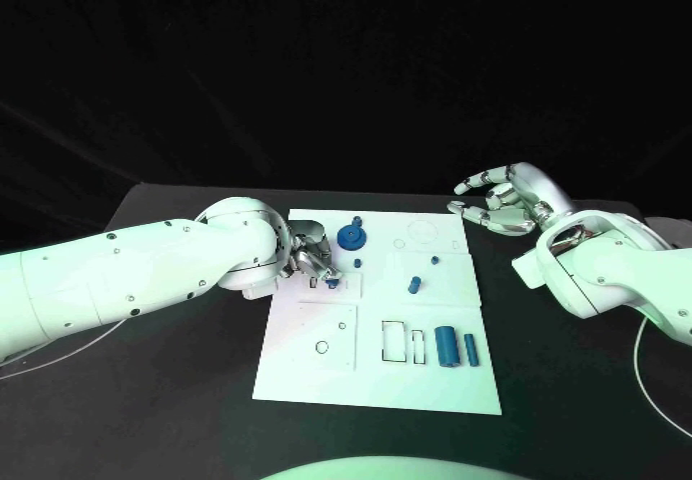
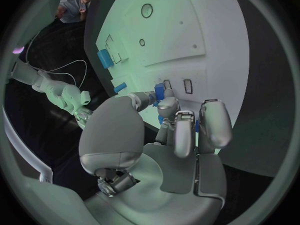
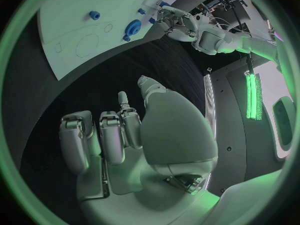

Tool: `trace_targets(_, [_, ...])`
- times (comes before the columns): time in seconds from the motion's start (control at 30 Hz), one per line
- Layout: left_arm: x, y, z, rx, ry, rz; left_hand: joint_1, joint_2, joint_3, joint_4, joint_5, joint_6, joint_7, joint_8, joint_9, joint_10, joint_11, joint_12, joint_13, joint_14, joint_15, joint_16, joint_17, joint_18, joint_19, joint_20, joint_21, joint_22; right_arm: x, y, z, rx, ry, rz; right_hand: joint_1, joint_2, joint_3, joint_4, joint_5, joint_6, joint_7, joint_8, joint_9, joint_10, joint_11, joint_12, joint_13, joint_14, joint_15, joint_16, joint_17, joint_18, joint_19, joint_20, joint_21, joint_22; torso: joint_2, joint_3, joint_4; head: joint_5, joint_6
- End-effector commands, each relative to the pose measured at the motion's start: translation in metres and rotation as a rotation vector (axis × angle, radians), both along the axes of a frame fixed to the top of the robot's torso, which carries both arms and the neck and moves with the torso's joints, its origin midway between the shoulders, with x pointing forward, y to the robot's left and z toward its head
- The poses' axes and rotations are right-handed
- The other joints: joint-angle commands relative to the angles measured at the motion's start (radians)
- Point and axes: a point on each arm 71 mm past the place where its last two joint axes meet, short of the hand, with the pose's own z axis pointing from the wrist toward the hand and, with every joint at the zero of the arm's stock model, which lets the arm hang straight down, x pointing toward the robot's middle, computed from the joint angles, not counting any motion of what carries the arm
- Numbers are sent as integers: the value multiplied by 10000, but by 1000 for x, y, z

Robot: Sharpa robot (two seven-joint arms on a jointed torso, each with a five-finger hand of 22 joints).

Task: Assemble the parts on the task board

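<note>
Black bench [image 1: 159,420] carrying white flat task board [image 1: 433,390], blue plastic cylinder parts [image 1: 447,346] lying unplaced near its front, left hand [image 1: 312,258] pinching small blue part [image 2: 159,91] over board slots, right hand [image 1: 500,200] open, holding nothing; assembly seemingly early.

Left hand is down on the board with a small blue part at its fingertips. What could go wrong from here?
1. The left hand pinches a small blue part just over the task board; its fingers hide the slot in the head view, so the part may go in tilted or miss.
2. The blue gear sits close beside that hand; a sideways move might knock it.
3. The right hand hangs off the board's far corner, holding nothing, so it cannot steady the board if it slides.
</note>
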Motion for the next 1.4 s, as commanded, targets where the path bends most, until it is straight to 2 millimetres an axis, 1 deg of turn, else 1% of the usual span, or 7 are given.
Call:
trace_targets(0.03, [0, -1, 0, 204, -71, -171, -61, -20, 1986, -1958, 58, 179, -88, -24, 20, 88, -9, 70, 19, 1011, -58, 54, 2546, -189, 79, 15, 58, 15, 0, 1, 0, -85, -25, 120, -41, -48, 45, -3, 60, 24, -9, 44, -15, -32, -51, -64, 1392, 1024, -70, 55, 2631, -69, 1046, -83, 45, 2633, 5, 9, 5, -7, -14])
trace_targets(0.3, [2, -2, -1, 329, 34, -213, -87, -18, 1988, -1957, 140, 197, -93, -27, 32, 105, -12, 82, 34, 1010, -60, 51, 2541, -190, 80, 14, 62, 21, 0, 1, 0, -106, -39, 129, -80, -55, 61, 10, 90, 27, -9, 52, -20, -26, -51, -57, 1395, 1024, -71, 55, 2631, -69, 1046, -85, 45, 2633, 0, -5, 4, 12, -56])
trace_targets(0.37, [2, -2, -2, 359, 31, -214, -93, -19, 1988, -1958, 163, 200, -94, -28, 35, 110, -13, 86, 40, 1010, -61, 51, 2540, -192, 85, 13, 71, 38, 0, 1, 0, -107, -40, 132, -80, -55, 61, 10, 90, 27, -9, 52, -20, -26, -51, -57, 1395, 1024, -71, 55, 2631, -69, 1046, -85, 45, 2633, -3, -1, 4, 21, -55])
trace_targets(0.6, [4, -3, -2, 441, 26, -221, -109, -22, 1988, -1963, 223, 212, -97, -29, 46, 128, -18, 105, 63, 1011, -64, 54, 2544, -195, 90, 13, 80, 55, -1, 1, 0, -111, -35, 142, -80, -55, 61, 10, 90, 27, -9, 52, -20, -26, -51, -57, 1395, 1024, -71, 55, 2631, -69, 1046, -85, 45, 2633, 1, -13, 0, 29, -67])
trace_targets(0.9, [4, -3, -4, 586, 143, -333, -144, -41, 1980, -1984, 354, 241, -108, -26, 71, 159, -28, 128, 87, 1016, -70, 64, 2561, -202, 102, 10, 105, 99, -1, 1, -1, -113, -32, 147, -80, -55, 61, 10, 90, 27, -9, 52, -20, -26, -51, -57, 1395, 1024, -71, 55, 2631, -69, 1046, -85, 45, 2633, -2, -12, 9, 20, -87])
trace_targets(1.17, [4, -4, -5, 728, 252, -437, -149, -44, 1979, -1987, 374, 244, -110, -26, 74, 162, -29, 129, 87, 1016, -72, 65, 2562, -204, 104, 9, 109, 107, 0, 1, -1, -86, -12, 143, -80, -55, 61, 10, 90, 27, -9, 52, -20, -26, -51, -57, 1395, 1024, -71, 55, 2631, -69, 1046, -85, 45, 2633, 2, -15, 2, 30, -108])
trace_targets(1.4, [5, -4, -6, 806, 256, -456, -166, -56, 1975, -2001, 451, 259, -115, -23, 89, 179, -35, 143, 103, 1018, -76, 69, 2568, -210, 113, 8, 129, 144, 0, 1, -1, -73, -3, 140, -80, -55, 61, 10, 90, 27, -9, 52, -20, -26, -51, -57, 1395, 1024, -71, 55, 2631, -69, 1046, -85, 45, 2633, 0, -7, 3, 32, -140])
